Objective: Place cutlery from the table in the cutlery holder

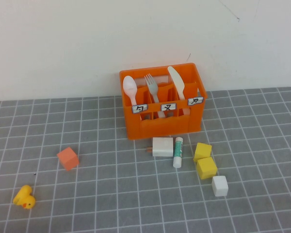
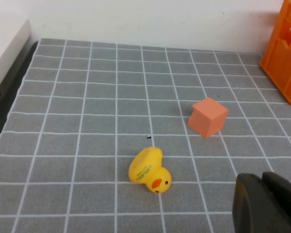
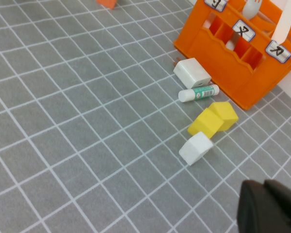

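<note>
High view shows the cutlery holder (image 1: 162, 119) standing at the far edge of the table (image 1: 111, 194), close to the wall, with all three pieces upright in it: the pale spoon (image 1: 130, 90) in the compartment toward my left, the grey fork (image 1: 152, 87) in the middle one, and the cream-white knife (image 1: 178, 83) toward my right. Just in front of the holder lie a white block (image 1: 162, 146) and, touching its right side, a white-and-green glue stick (image 1: 178, 152). Near these, further right, two yellow cubes (image 1: 204, 160) sit against each other, with a small white cube (image 1: 220, 186) just beyond them toward the near edge. Well apart, on the left half of the table, an orange cube (image 1: 68, 158) rests alone, and a yellow rubber duck (image 1: 24, 197) lies near the near-left corner. My left gripper (image 2: 266, 204) hangs above the tiles near the duck, fingers closed on nothing. My right gripper (image 3: 269, 208) hangs above the table on the near side of the white cube, also closed and empty.
</note>
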Controlling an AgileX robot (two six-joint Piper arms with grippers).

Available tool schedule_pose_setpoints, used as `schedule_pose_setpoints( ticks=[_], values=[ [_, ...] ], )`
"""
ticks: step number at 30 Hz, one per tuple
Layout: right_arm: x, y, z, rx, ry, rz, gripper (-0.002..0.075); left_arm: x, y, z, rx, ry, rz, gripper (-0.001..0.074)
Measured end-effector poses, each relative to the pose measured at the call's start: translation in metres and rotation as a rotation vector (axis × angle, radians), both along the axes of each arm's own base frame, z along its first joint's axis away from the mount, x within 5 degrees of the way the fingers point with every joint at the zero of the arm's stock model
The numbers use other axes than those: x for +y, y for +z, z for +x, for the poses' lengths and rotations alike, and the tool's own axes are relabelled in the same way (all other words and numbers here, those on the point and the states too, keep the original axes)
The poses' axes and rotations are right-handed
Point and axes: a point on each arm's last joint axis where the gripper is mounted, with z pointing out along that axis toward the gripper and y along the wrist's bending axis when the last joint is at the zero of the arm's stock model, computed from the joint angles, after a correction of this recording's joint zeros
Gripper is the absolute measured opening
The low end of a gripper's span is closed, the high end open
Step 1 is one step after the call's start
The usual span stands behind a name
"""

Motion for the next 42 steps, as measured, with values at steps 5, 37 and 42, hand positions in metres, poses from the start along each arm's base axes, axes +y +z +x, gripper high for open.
schedule_pose_setpoints(
  ticks=[5, 37, 42],
  values=[
    [0.0, 0.0, 0.0, 0.0, 0.0, 0.0, 0.0, 0.0, 0.0, 0.0, 0.0, 0.0, -0.002, 0.0],
    [-0.032, -0.062, 0.015, -0.167, -0.69, 0.164, 0.0, 0.0, 0.0, 0.0, -0.002, 0.0, -0.002, -0.0001],
    [-0.037, -0.07, 0.012, -0.21, -0.789, 0.169, 0.0, 0.0, 0.0, 0.0, -0.002, 0.0, -0.002, 0.0]
  ],
)
